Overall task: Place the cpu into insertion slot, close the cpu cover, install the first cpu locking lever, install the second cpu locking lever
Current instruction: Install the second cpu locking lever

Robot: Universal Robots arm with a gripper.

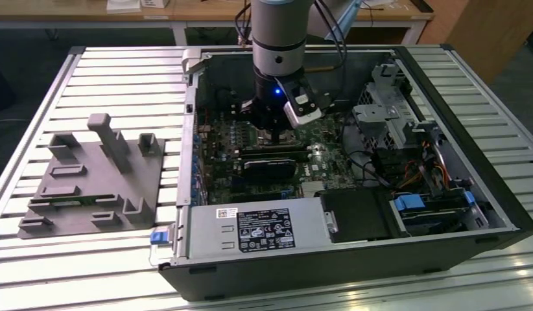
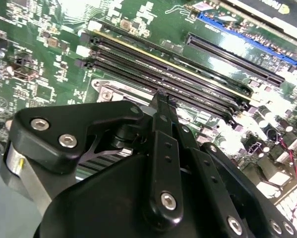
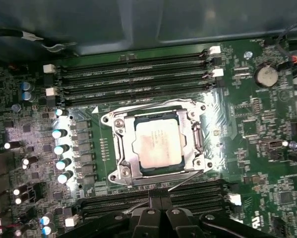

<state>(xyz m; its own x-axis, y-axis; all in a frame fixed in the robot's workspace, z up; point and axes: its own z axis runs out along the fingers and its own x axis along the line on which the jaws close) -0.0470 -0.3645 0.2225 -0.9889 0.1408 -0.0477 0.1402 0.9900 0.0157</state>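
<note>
First wrist view looks down on the green motherboard (image 3: 267, 168), where the cpu (image 3: 158, 145) lies flat in the insertion slot (image 3: 119, 148), its pale metal face showing through the square window of the cpu cover (image 3: 188, 144), which lies down over it. Thin wire locking levers (image 3: 188, 179) run along the edges of the socket; whether they are latched I cannot tell. Long black memory slots (image 3: 138, 74) lie on one side of the socket and more of them on the opposite side. The black fingers (image 3: 160, 210) are pressed together into one narrow tip with nothing between them, and that tip sits over the memory slots just beside the socket's edge, apart from the cpu and not touching it as far as can be seen. In the second wrist view the same closed fingers (image 2: 161, 106) point down at the board near the silvery corner of the socket frame (image 2: 106, 91). In the exterior view the arm (image 1: 279, 39) reaches down into the open computer case (image 1: 353, 259), which lies on a slatted bench (image 1: 85, 272), with the gripper (image 1: 273, 133) low over the board. A grey fixture block (image 1: 89, 181) rests on the bench at the exterior view's left of the case.
</note>
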